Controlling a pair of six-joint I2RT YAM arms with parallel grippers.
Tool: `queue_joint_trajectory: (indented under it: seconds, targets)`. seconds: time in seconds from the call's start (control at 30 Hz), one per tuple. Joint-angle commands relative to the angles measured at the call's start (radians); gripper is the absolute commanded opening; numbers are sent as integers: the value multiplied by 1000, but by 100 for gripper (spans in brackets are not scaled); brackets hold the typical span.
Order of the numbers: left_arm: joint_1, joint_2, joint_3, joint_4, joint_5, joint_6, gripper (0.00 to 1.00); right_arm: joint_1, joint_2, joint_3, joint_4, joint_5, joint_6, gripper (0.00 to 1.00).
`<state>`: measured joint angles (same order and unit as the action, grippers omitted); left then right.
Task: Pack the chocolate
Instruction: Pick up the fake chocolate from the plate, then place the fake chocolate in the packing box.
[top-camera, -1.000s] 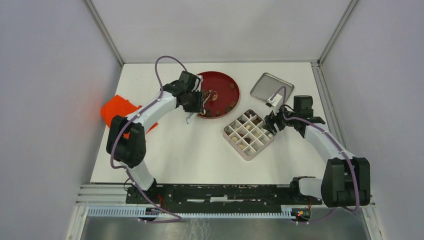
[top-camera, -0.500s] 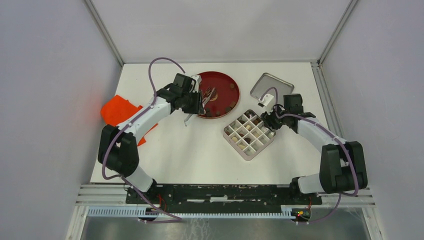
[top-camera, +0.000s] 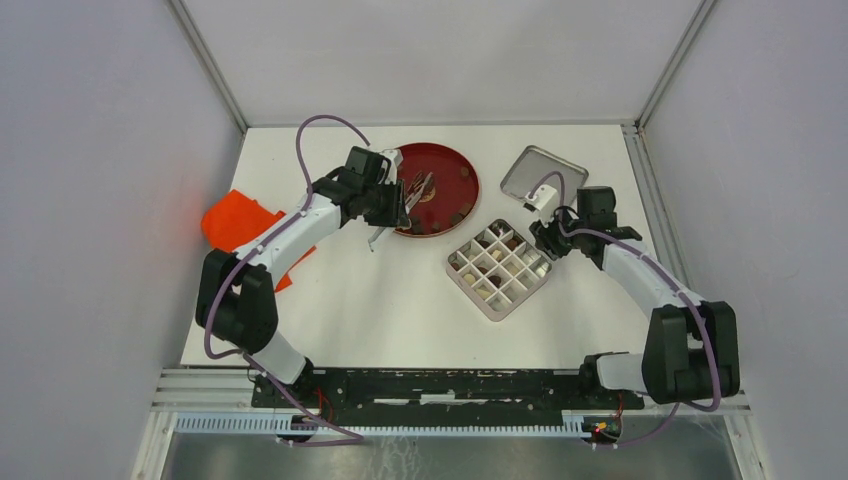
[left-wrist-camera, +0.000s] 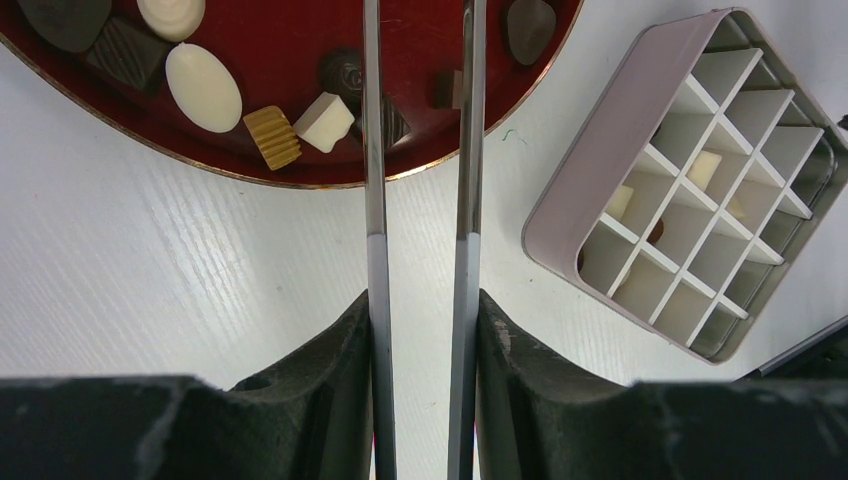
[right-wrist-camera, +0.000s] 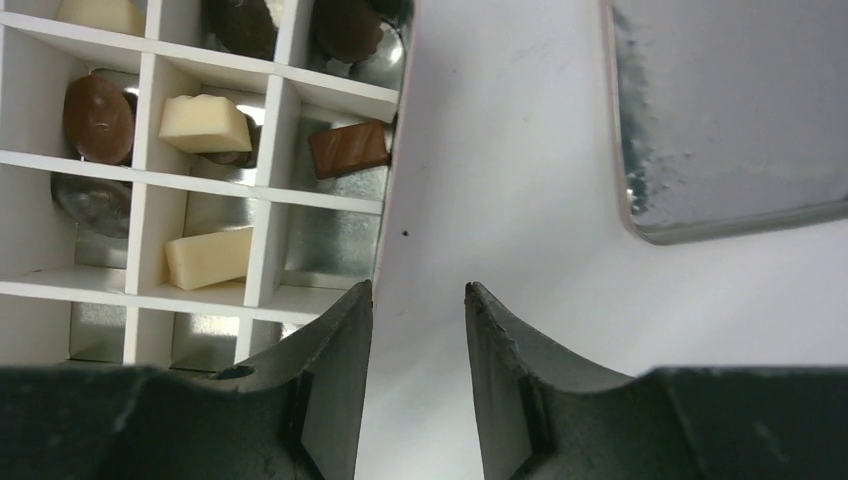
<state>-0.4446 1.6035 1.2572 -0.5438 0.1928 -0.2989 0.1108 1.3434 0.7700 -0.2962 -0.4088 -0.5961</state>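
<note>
Chocolate (left-wrist-camera: 203, 87) flanking tweezers (left-wrist-camera: 373, 150) clamped by left gripper (left-wrist-camera: 422, 305), right gripper (right-wrist-camera: 418, 295) part-open beside box (left-wrist-camera: 615, 145)

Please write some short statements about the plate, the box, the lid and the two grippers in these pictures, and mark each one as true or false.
1. The left gripper holds the thin metal tweezers. True.
2. The round red plate is empty. False: several chocolate pieces lie on it.
3. The flat silver metal lid covers the pink box with white dividers. False: the lid lies on the white table, apart from the open box.
4. Some compartments of the box hold chocolate. True.
5. The right gripper grips a chocolate. False: its jaws stand apart with nothing between them.
</note>
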Motion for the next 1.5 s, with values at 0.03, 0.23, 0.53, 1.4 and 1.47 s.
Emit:
queue_joint_trajectory:
  seconds: [0.03,0.23,0.53,1.4,1.47]
  targets:
    - [3,-35,16,56,35,41,2,-63,-55,-1,-41,-72,-38,43]
    - [4,-41,16,54,34,39,2,-66,-29,-20,-101,-101,-74,41]
    - [4,-86,3,66,89,16,2,-65,-29,-55,-68,-37,-51,42]
    - [-72,-232,-55,147,212,-117,2,-2,-165,-32,52,36,-5,0]
    - [-93,-241,-56,149,209,-123,2,6,-165,-22,52,38,-3,0]
